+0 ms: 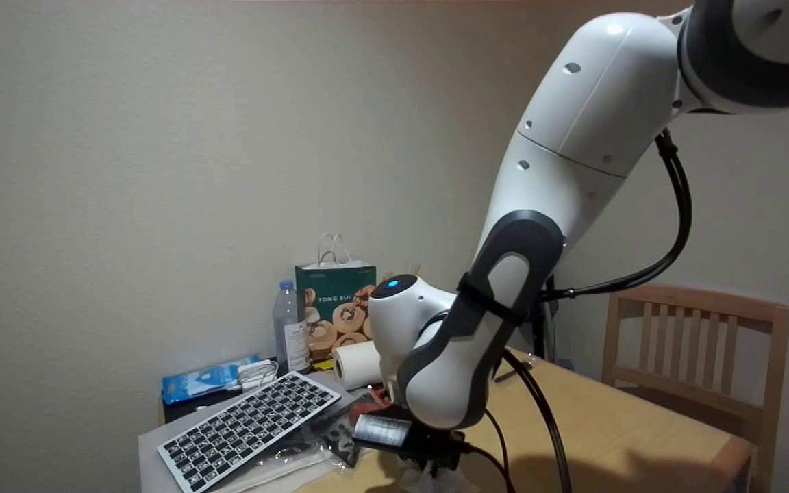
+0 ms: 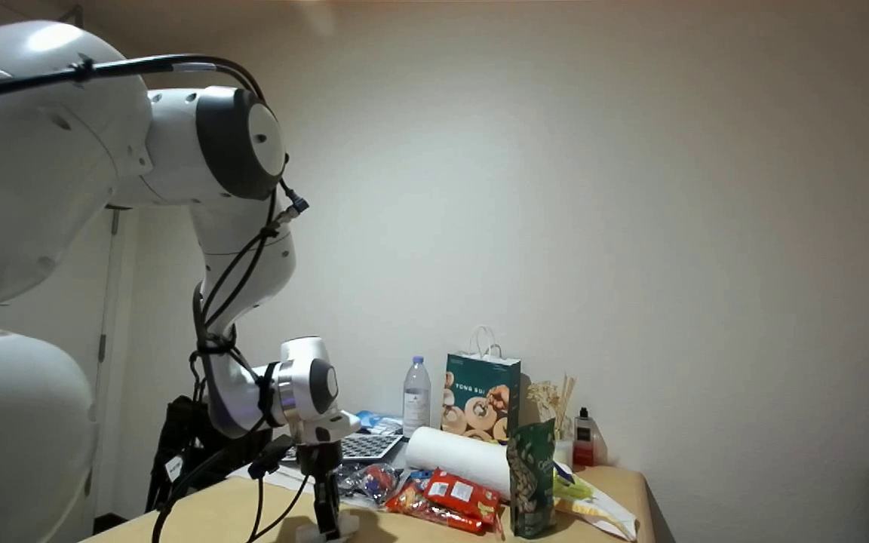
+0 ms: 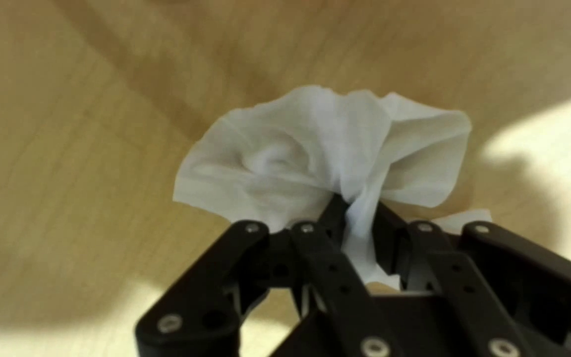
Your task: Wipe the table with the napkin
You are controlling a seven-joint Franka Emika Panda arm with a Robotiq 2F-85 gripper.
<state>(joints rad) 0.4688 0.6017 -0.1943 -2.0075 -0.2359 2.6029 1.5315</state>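
Observation:
The table (image 1: 593, 404) is a flat light tan wooden top; it also shows in an exterior view (image 2: 212, 509) and the wrist view (image 3: 92, 188). The napkin (image 3: 285, 153) is a crumpled white tissue. My gripper (image 3: 357, 213) is shut on the napkin, with a pinched fold between the fingers and the rest bunched up on the table beyond the fingertips. In both exterior views the gripper (image 1: 433, 468) (image 2: 327, 520) points down, low at the table. The napkin shows there only in part, at the bottom edge (image 1: 446, 482) (image 2: 348, 522).
A white grid-patterned panel (image 1: 251, 428) lies on the table's side. A paper towel roll (image 2: 465, 458), red snack packets (image 2: 461, 498) and a green pouch (image 2: 531, 483) are near the gripper. A bottle (image 1: 290, 332) and paper bag (image 1: 336, 308) stand behind. A chair (image 1: 699, 342) is beside the table.

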